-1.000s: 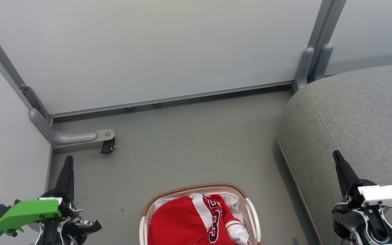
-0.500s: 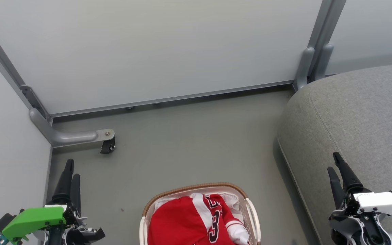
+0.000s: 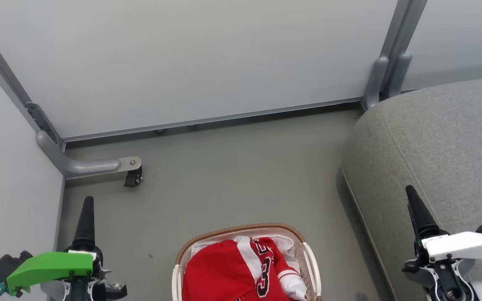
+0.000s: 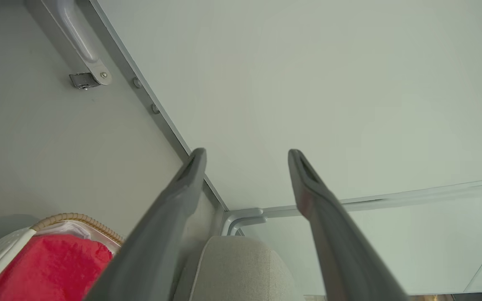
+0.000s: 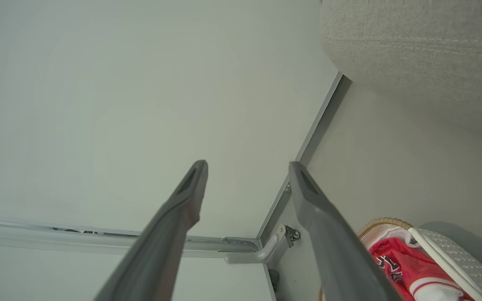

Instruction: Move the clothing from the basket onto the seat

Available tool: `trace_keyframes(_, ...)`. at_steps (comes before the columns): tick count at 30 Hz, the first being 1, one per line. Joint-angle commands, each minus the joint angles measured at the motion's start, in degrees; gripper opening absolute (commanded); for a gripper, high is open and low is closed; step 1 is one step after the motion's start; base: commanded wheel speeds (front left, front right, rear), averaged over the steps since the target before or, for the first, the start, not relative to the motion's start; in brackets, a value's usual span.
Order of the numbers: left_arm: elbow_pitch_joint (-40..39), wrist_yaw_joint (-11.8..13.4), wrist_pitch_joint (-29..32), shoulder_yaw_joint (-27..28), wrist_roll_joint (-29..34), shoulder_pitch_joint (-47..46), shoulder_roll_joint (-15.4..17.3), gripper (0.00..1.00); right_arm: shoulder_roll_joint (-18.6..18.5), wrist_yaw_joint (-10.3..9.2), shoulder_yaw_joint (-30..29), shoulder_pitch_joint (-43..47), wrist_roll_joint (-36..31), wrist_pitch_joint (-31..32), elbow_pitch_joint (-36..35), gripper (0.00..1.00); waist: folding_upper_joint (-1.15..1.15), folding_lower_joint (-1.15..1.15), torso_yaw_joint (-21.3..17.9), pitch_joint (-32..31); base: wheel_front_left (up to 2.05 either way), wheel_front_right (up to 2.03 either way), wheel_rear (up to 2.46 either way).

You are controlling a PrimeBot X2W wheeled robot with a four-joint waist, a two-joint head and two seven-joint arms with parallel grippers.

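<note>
My left pincer (image 4: 246, 154) and right pincer (image 5: 247, 164), shut a second ago, now stand wide, empty. Red white-trimmed clothing (image 3: 232, 271) lies in the white perforated brown-rimmed basket (image 3: 241, 230), lower centre; grey fabric seat (image 3: 442, 142), right. First pick pending.

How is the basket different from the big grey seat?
The basket is small; the seat is far bigger. The basket is white plastic full of little holes, with a brown rim; the seat is soft grey cloth. The basket holds the red clothing; none lies on the part of the seat in view. Both have rounded edges and sit on the floor.
</note>
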Motion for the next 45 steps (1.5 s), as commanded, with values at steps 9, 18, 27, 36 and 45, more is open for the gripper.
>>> trace_keyframes(9,0.4,-0.1,-2.5,-1.5,12.7,-0.9,0.8,1.00,-1.2,0.01,2.1,-1.6,-12.2,-2.6,-1.3,1.00,0.00,0.00,0.2,0.2,0.00,0.00,0.00)
trace_keyframes(18,1.4,-0.1,-4.4,-3.6,23.3,-1.0,1.3,1.00,-1.8,0.01,4.1,-2.2,-21.5,-4.5,-0.4,1.00,0.00,0.00,0.4,0.3,0.00,0.00,0.00)
trace_keyframes(27,2.7,0.7,-6.2,-6.2,32.3,-1.2,1.8,1.00,-1.8,0.02,5.2,-2.9,-30.3,-6.3,0.5,1.00,0.00,0.00,0.7,0.3,0.00,0.00,0.00)
trace_keyframes(36,3.1,2.0,-7.8,-8.8,39.3,-1.9,2.6,1.00,-1.7,0.02,5.8,-4.0,-38.5,-7.9,0.8,1.00,0.00,0.00,0.9,0.4,0.00,0.00,0.00)
trace_keyframes(45,5.1,2.9,-9.3,-10.7,45.1,-3.2,3.1,1.00,-1.4,0.02,7.1,-5.2,-45.2,-9.4,2.4,1.00,0.00,0.00,1.1,0.7,0.00,0.00,0.00)
